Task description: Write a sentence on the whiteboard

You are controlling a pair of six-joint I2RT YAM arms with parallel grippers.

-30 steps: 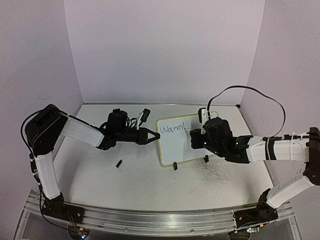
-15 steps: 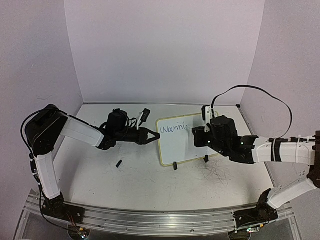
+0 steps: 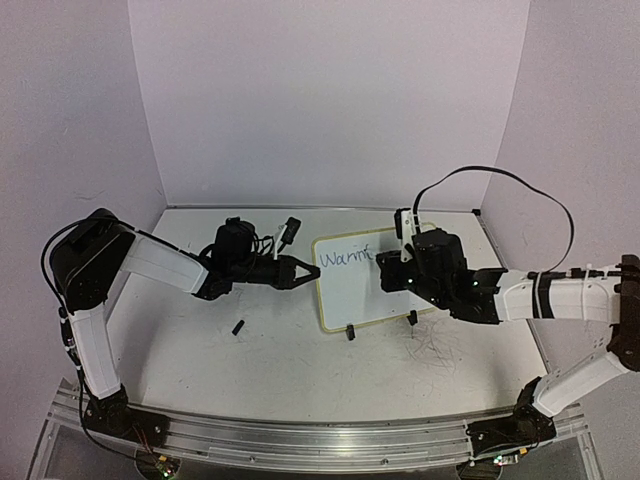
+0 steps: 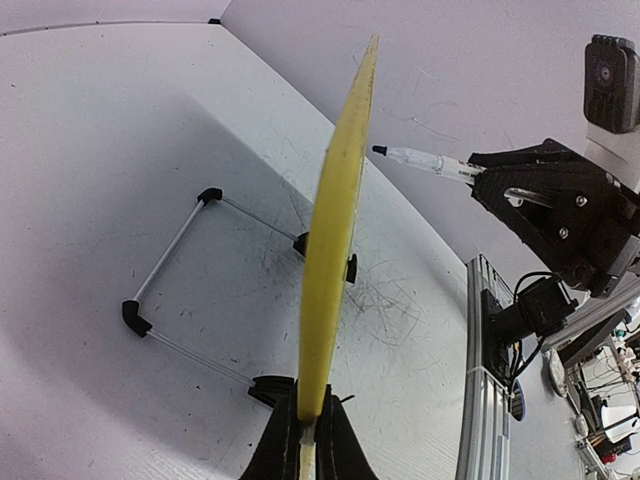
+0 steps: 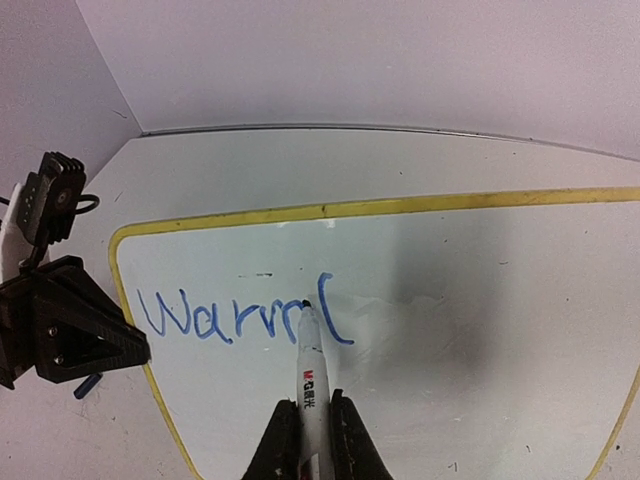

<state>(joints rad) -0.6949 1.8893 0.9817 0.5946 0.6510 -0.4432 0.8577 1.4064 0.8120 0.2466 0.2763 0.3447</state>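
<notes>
The whiteboard (image 3: 352, 295) stands tilted on a wire stand at mid table. It has a pale-yellow frame and shows in the right wrist view (image 5: 470, 340). My left gripper (image 3: 308, 272) is shut on its left edge, which is seen edge-on (image 4: 335, 200) between the fingertips of that gripper (image 4: 308, 440). My right gripper (image 3: 388, 272) is shut on a white marker (image 5: 310, 365). The marker's tip touches the board. The sentence (image 5: 240, 318) reads "Warm" in blue plus one curved stroke; it also shows from above (image 3: 343, 258). The marker also shows in the left wrist view (image 4: 420, 160).
A small black marker cap (image 3: 239, 326) lies on the table left of the board. The board's black feet (image 3: 350, 333) and wire stand (image 4: 180, 290) rest on the tabletop. Dark scribbles (image 3: 435, 345) mark the table by the right arm. Walls close in behind and at both sides.
My right gripper drew back to the right with the marker, then came back left to the stroke after "Warm". The left arm and board have not moved.
</notes>
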